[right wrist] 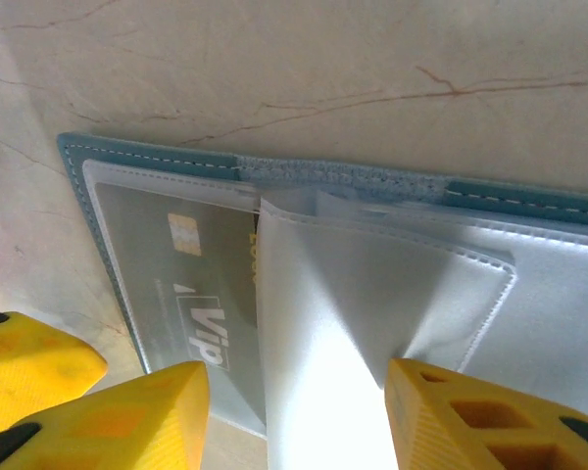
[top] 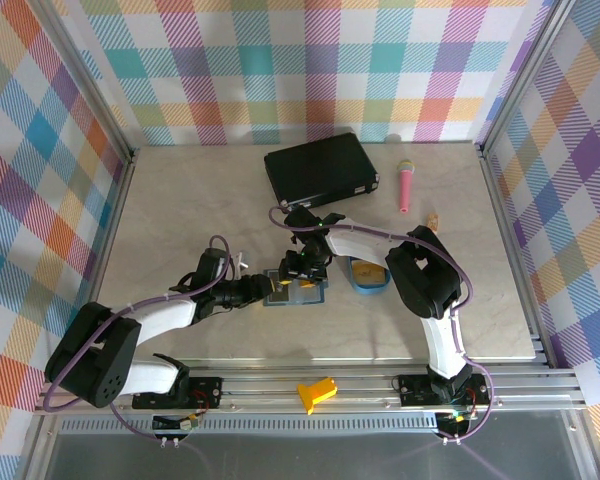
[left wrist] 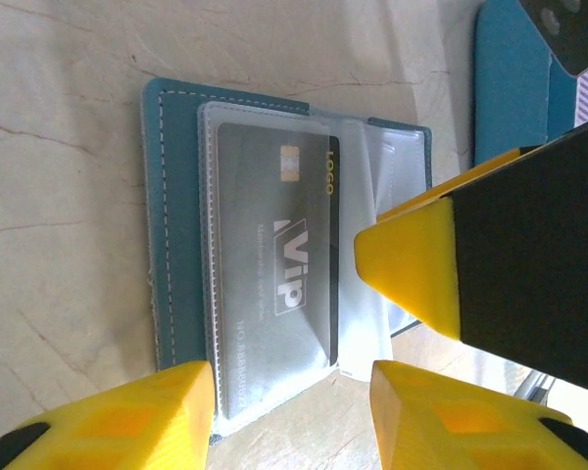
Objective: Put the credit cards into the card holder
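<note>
While both arms reach inward over the pale stone-patterned table (top: 180, 200), the largest loose thing on it, a black case (top: 320, 168), lies flat at the far side, well apart from the work. Nearer, just right of where the arms meet, sits a blue oval tray (top: 365, 287) with something orange-yellow in it, too small to tell as a card. Just left of the tray the card holder (left wrist: 171, 196) lies opened flat on the table, teal cover down and clear pockets up, with both grippers crowded over it. The left gripper (left wrist: 292, 392) has its yellow jaws standing apart with nothing clamped; the holder's near edge and a strip of bare table lie in the gap between them. The right gripper (right wrist: 296, 387) likewise has its jaws spread, one on each side of the holder's inner leaves, pinching nothing that can be seen. One credit card (left wrist: 274, 245), grey with a chip and "ViP" lettering, sits inside the clear pocket against the teal cover. A second clear pocket leaf (right wrist: 372, 294) stands lifted off it, rising from the spine toward the gap of the right jaws. In the left wrist view one yellow fingertip (left wrist: 412, 264) of the right gripper lies on or just over that leaf; whether it touches cannot be told
</note>
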